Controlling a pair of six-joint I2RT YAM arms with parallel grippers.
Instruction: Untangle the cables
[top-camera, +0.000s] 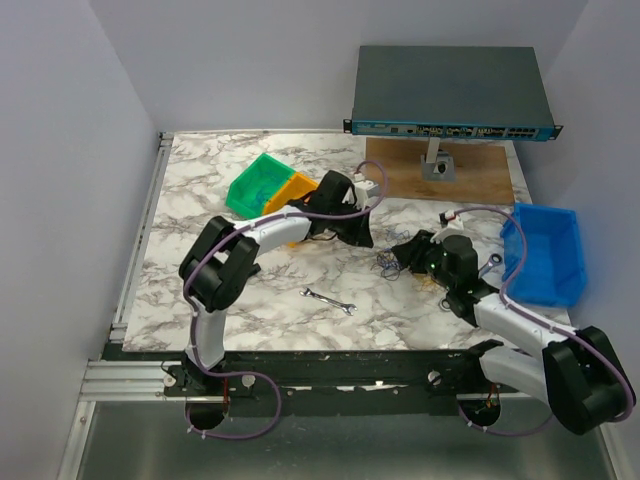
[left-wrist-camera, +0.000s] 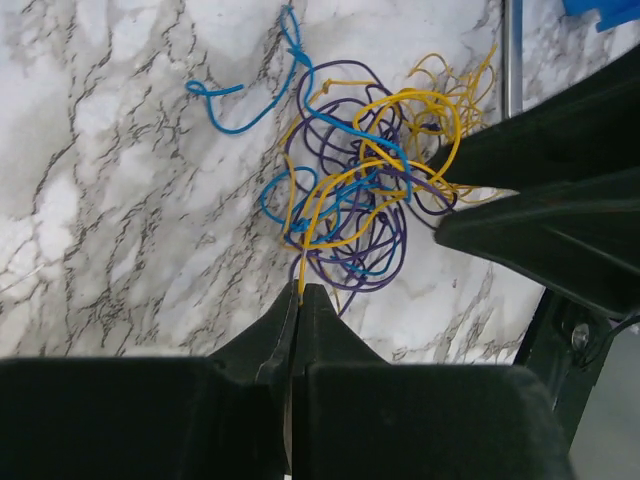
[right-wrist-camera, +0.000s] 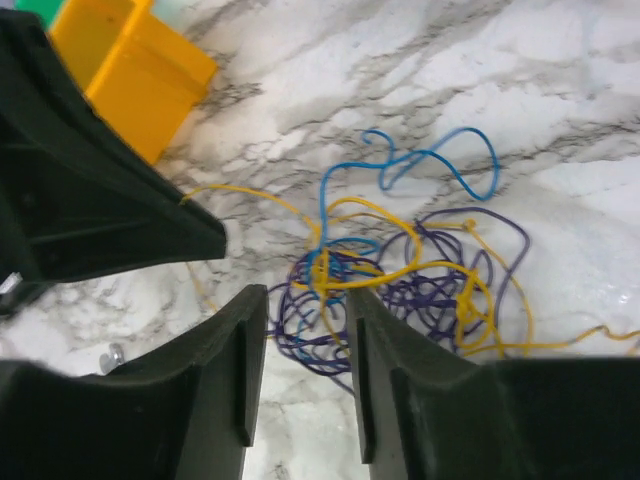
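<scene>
The cables (left-wrist-camera: 360, 190) are a small tangle of thin yellow, blue and purple wires lying on the marble table; they also show in the right wrist view (right-wrist-camera: 400, 270) and, small, in the top view (top-camera: 390, 265). My left gripper (left-wrist-camera: 300, 292) is shut on a yellow wire at the near edge of the tangle. In the top view the left gripper (top-camera: 365, 238) is just left of the bunch. My right gripper (right-wrist-camera: 305, 300) is open, its fingers (right-wrist-camera: 245, 345) standing over the edge of the tangle, with nothing between them. It sits just right of the bunch in the top view (top-camera: 408, 252).
A green bin (top-camera: 257, 183) and a yellow bin (top-camera: 292, 188) stand behind the left arm. A blue bin (top-camera: 545, 252) is at the right edge. A wrench (top-camera: 330, 301) lies in front. A network switch (top-camera: 450, 95) stands over a wooden board (top-camera: 480, 175) at the back.
</scene>
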